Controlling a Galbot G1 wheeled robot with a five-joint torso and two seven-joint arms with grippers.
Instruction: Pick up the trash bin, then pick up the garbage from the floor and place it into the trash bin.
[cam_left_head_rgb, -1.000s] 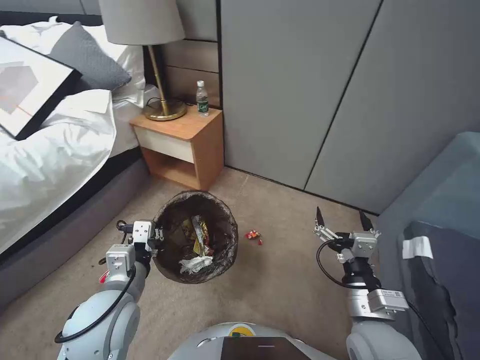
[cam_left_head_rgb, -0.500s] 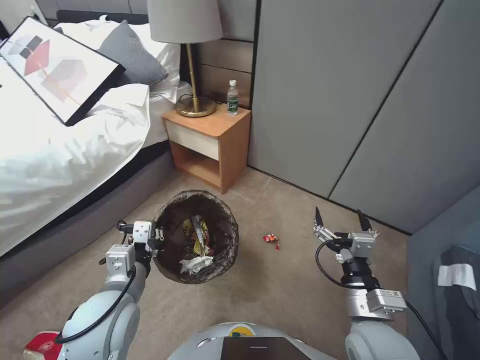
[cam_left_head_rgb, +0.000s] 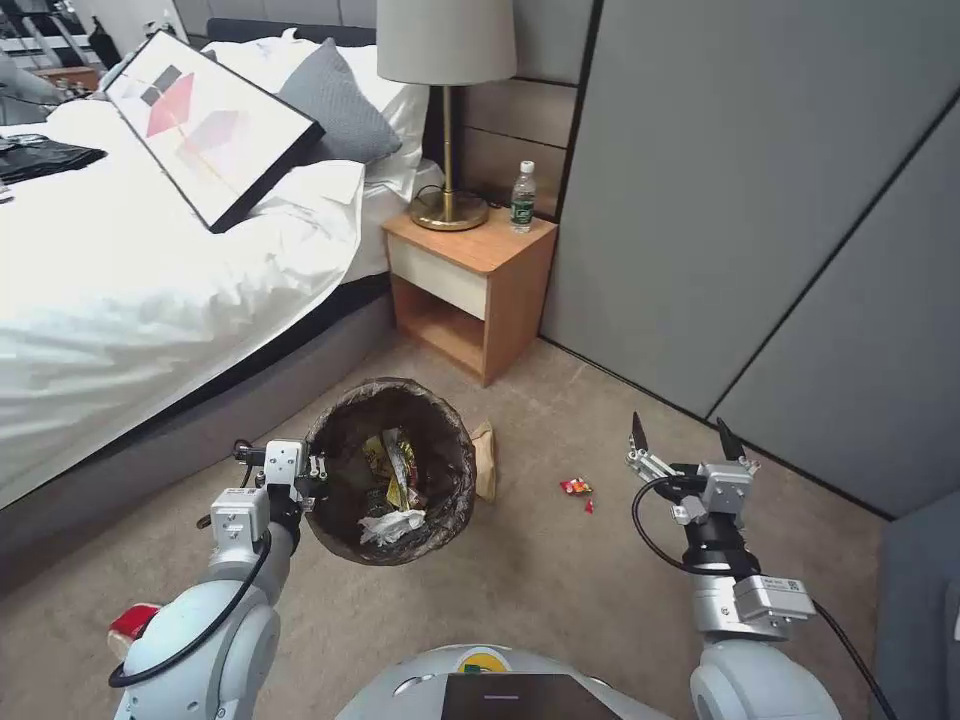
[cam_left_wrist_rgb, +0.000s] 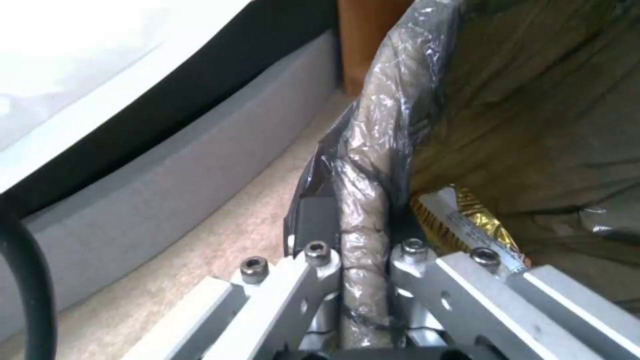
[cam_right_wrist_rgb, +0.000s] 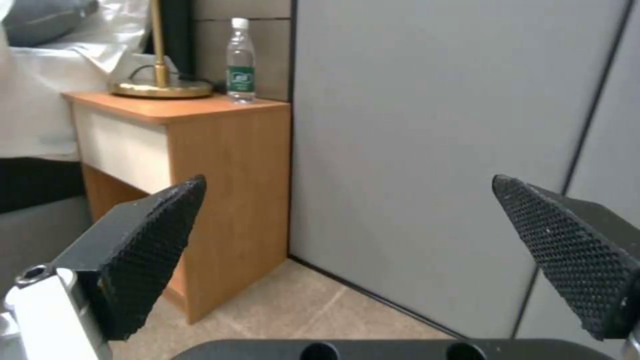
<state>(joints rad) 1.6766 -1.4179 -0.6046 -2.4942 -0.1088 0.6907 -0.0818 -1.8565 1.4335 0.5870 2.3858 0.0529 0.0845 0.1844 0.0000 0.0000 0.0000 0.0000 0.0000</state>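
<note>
I am in the collecting stage: my left gripper (cam_left_head_rgb: 312, 470) is clamped on the bag-covered rim of the trash bin (cam_left_head_rgb: 390, 470), holding it off the carpet with wrappers and a tissue already inside. A small red wrapper (cam_left_head_rgb: 575, 487) lies on the floor between the bin and my right gripper (cam_left_head_rgb: 685, 438), and a brown paper bag (cam_left_head_rgb: 485, 460) sits just beside the bin, so I judge the next move needs the right arm lowered over the wrapper. That pincer hangs spread wide, holding and touching nothing

No legible text; bottle (cam_right_wrist_rgb: 240, 60) green label unreadable.
</note>
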